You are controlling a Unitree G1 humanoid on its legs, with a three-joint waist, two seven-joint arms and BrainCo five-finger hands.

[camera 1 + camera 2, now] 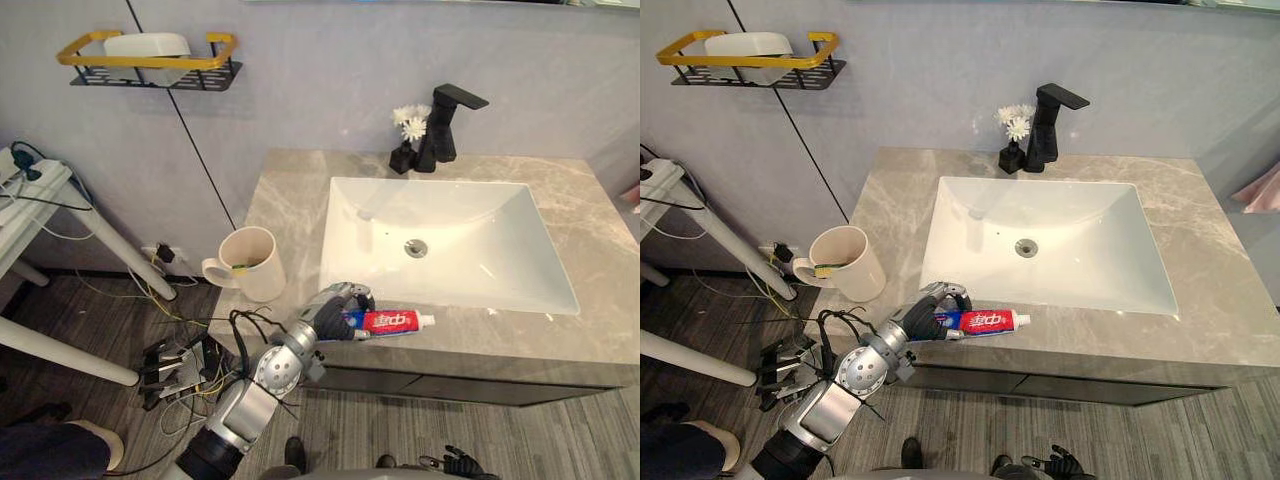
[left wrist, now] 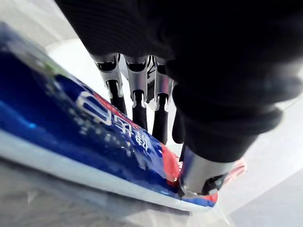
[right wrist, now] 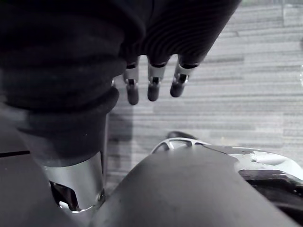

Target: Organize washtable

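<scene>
- Left wrist view shows the left hand (image 2: 213, 71) closed round a blue, red and white plastic toothpaste tube (image 2: 94, 137): the dark-tipped fingers (image 2: 139, 106) curl over its far side and the thumb presses on its near side
- Seen from the head, the tube lies lengthwise along the front strip of the grey marble countertop (image 1: 290, 190), just in front of the white rectangular sink basin (image 1: 480, 250), with its white cap pointing to the robot's right; the hand grips its left end, and I cannot tell whether the tube rests on the stone or sits just above it
- Right hand (image 3: 152, 87) hangs over the grey wood-plank floor (image 3: 246, 71), its fingers straight and relaxed, holding nothing
- Cream ceramic mug (image 1: 248, 262) stands upright at the countertop's left edge, near the left hand, handle turned to the left and something yellow-green inside
- Black angular tap (image 1: 445, 125) stands behind the basin, with white flowers in a small black vase (image 1: 412, 120) just beside it on the left
- Black wire wall shelf with a yellow rail (image 1: 140, 62) hangs on the grey wall up to the left, well apart from the countertop, with a white container (image 1: 147, 45) on it
</scene>
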